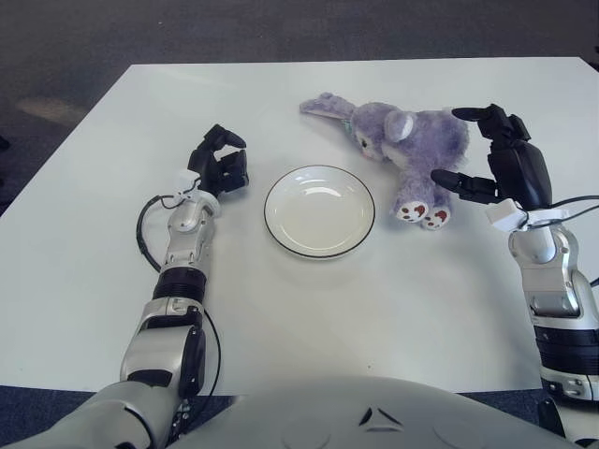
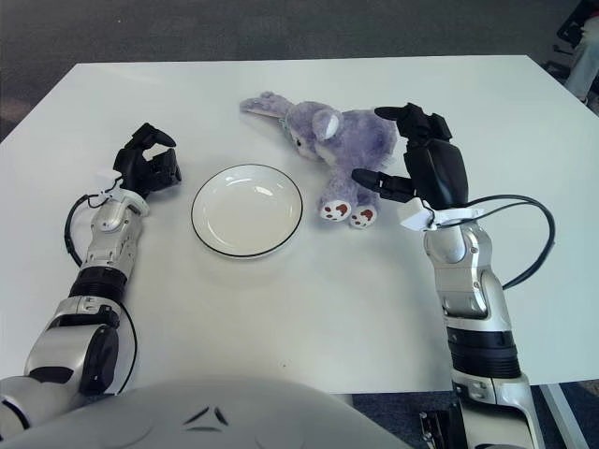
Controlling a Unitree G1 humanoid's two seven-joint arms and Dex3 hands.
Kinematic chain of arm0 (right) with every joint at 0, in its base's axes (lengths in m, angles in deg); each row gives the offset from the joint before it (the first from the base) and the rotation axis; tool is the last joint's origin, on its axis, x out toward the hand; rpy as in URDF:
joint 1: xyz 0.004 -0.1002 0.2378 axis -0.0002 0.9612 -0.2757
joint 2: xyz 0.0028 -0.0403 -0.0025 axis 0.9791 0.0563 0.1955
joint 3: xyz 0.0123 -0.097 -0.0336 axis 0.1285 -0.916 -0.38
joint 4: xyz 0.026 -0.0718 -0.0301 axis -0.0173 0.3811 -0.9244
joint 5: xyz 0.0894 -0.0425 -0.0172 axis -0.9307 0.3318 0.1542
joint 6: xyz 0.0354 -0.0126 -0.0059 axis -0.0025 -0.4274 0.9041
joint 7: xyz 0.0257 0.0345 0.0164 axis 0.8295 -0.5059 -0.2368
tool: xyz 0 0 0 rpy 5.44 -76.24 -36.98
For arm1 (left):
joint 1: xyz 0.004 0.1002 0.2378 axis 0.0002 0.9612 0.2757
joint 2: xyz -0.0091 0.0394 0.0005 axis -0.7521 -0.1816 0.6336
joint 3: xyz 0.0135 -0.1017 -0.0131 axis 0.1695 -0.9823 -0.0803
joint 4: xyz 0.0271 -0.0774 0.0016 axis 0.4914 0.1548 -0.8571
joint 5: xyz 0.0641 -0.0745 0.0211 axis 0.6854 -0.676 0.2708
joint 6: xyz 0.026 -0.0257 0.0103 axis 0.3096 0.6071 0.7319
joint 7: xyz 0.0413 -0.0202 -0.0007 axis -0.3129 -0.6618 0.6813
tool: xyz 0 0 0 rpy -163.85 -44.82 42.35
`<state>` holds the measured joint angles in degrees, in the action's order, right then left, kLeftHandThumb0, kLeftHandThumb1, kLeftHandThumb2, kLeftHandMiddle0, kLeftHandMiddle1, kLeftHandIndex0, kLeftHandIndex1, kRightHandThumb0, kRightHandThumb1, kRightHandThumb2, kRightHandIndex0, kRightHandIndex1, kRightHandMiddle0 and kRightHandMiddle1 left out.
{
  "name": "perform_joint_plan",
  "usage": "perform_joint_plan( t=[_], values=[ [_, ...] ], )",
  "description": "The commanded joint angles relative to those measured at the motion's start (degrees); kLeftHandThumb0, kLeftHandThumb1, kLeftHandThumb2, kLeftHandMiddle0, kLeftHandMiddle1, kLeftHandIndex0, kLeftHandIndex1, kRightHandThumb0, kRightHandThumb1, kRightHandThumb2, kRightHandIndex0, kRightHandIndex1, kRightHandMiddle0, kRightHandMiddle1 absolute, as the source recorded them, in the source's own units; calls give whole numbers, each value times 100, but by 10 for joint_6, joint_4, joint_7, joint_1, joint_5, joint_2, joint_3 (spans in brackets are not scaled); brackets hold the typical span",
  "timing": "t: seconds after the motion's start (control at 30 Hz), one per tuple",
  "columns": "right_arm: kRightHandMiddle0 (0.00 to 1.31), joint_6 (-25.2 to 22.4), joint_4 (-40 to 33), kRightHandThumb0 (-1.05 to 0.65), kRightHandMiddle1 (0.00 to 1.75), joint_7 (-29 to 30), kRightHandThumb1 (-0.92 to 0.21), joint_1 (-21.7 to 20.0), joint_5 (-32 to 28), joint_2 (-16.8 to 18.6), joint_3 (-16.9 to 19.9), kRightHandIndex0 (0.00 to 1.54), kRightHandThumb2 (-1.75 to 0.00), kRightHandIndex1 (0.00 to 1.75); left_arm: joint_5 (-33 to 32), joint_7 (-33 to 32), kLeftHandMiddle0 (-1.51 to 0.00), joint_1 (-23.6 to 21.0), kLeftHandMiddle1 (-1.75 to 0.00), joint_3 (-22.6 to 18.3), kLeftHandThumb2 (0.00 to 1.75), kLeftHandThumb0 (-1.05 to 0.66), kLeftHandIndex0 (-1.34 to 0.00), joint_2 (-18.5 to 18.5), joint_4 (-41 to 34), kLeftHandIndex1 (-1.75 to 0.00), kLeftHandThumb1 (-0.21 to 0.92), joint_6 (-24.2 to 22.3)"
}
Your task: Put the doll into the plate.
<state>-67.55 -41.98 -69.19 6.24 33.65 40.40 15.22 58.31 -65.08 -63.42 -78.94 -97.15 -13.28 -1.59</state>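
Left eye view: one purple plush doll (image 1: 412,142) is lying on the white table (image 1: 84,243), long axis running diagonally, ears toward far left, feet toward the near right. One empty white plate (image 1: 319,210) is sitting just left of its feet.

Right eye view: right hand (image 2: 412,154) is hovering beside the doll, fingers spread, holding nothing. Left hand (image 2: 148,161) is resting curled, left of the plate.

The doll (image 1: 412,146) is lilac with white, red-marked feet; the plate (image 1: 319,211) is white with a dark rim; the table (image 1: 112,253) is white.
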Motion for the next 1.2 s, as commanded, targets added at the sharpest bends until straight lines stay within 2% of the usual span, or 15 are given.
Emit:
perform_joint_plan(
  t=[0.0, 0.33, 0.53, 0.8, 0.97, 1.17],
  values=[
    [0, 1, -23, -104, 41, -19, -92, -19, 12, -18, -10, 0, -38, 1, 3, 4, -103, 45, -175, 6, 113, -43, -49, 27, 39, -175, 47, 4],
    [0, -19, -36, -101, 27, -98, -90, -43, -24, -43, -12, 0, -18, 0, 2, 10, -106, 44, -175, 6, 113, -43, -50, 30, 45, -175, 46, 10],
    [0, -16, -20, -102, 22, -125, -90, -67, -24, -62, -17, 0, -15, 0, 1, 8, -105, 44, -175, 6, 113, -43, -50, 31, 47, -175, 46, 11],
    [0, 12, 17, -105, 13, -148, -92, -98, -24, -94, -31, 0, -20, 0, 3, 7, -104, 43, -175, 7, 112, -43, -49, 31, 50, -175, 47, 14],
    [0, 54, 105, -105, 11, -138, -92, -141, -16, -110, -47, 0, -25, 0, 8, 3, -103, 43, -175, 8, 112, -43, -49, 31, 53, -175, 48, 16],
    [0, 81, 160, -105, 12, -132, -92, -177, -3, -116, -69, 0, -33, 0, 14, -1, -101, 43, -175, 8, 111, -43, -48, 32, 57, -175, 48, 21]
  ],
)
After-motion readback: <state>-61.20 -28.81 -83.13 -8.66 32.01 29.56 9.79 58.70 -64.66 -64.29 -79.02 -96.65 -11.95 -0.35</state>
